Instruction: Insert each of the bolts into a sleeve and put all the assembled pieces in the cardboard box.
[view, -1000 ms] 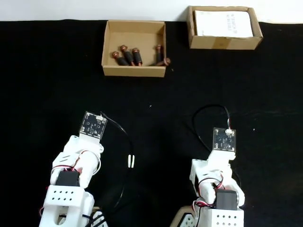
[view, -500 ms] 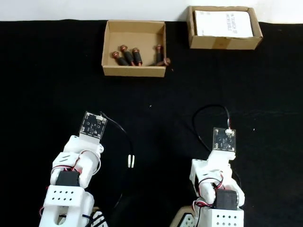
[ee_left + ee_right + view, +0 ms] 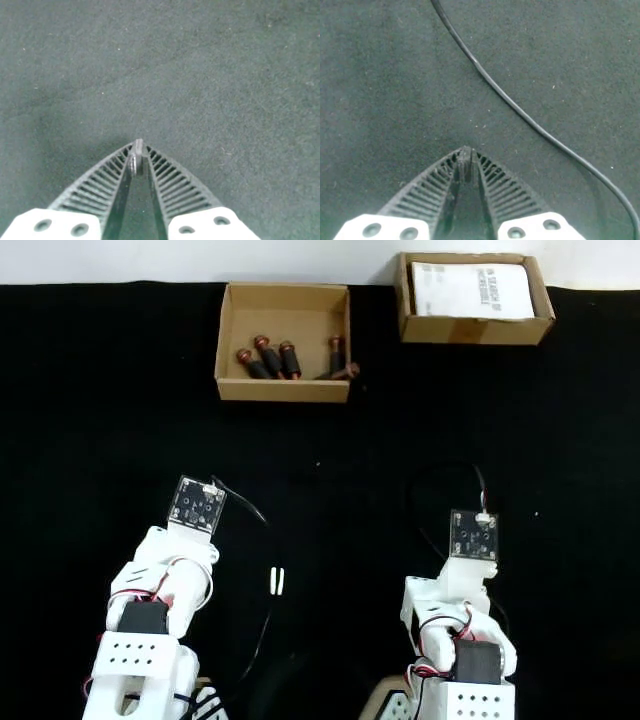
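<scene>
Overhead, the bolts (image 3: 270, 358) lie inside the cardboard box (image 3: 283, 391) at the table's (image 3: 100, 390) far edge. Left wrist: the left gripper (image 3: 138, 148) has its tips pressed together, empty. Right wrist: the right gripper (image 3: 465, 153) is likewise closed, near a black cable (image 3: 520, 112).

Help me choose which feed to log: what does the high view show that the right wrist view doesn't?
The high view adds the cardboard box holding five copper-headed pieces, a second box with a white sheet, and both arms. The right wrist view adds the right gripper, fingertips closed together. Both have the black table and a black cable.
</scene>
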